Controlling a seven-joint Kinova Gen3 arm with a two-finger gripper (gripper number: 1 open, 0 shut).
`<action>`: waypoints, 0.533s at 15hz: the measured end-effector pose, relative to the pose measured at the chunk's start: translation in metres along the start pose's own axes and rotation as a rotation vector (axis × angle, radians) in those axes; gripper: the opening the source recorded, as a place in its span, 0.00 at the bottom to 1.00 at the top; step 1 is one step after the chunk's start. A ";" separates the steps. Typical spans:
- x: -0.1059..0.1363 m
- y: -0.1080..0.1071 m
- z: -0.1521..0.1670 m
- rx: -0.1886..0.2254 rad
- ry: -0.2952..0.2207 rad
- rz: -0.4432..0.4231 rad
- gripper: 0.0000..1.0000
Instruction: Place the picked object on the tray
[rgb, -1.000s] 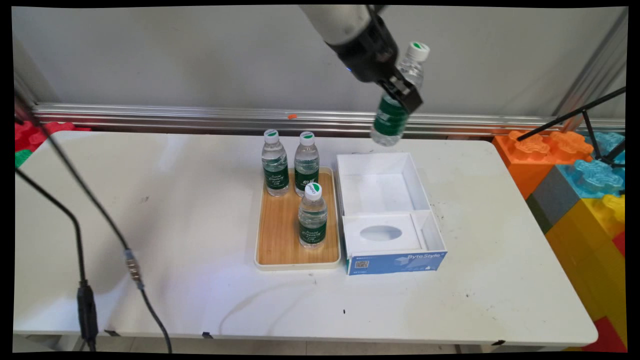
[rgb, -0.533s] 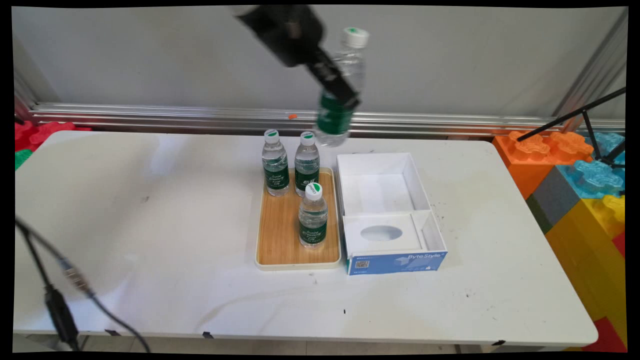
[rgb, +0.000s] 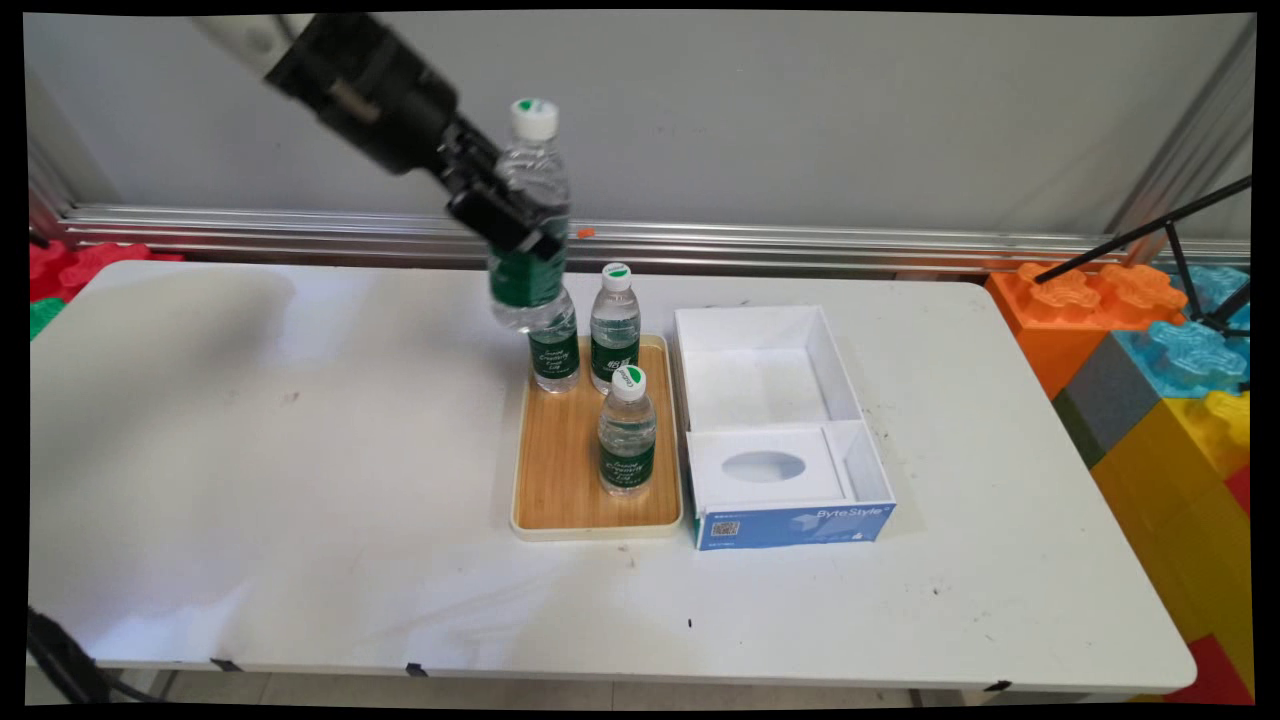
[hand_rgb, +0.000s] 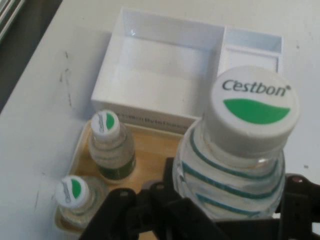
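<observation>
Bottle (rgb: 530, 215) upright, clamped between jaws, above tray's (rgb: 560, 470) far-left corner.

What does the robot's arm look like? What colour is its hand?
The arm is white and round like a thick tube, showing only at the top of the main view. Its hand part is chunky and black, ending in the pincer, a black claw with two jointed fingers. From the hand camera, the black linkage looks like hinged bars.

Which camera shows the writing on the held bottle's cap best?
The hand view: the white and green cap of the clear plastic bottle faces it, reading Cestbon. The main view shows that cap side-on, unreadable, above the black end effector.
</observation>
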 end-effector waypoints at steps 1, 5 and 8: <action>-0.014 -0.003 0.004 -0.011 0.008 0.016 0.00; -0.058 -0.006 0.027 -0.048 0.048 0.080 0.00; -0.088 -0.010 0.051 -0.065 0.079 0.130 0.00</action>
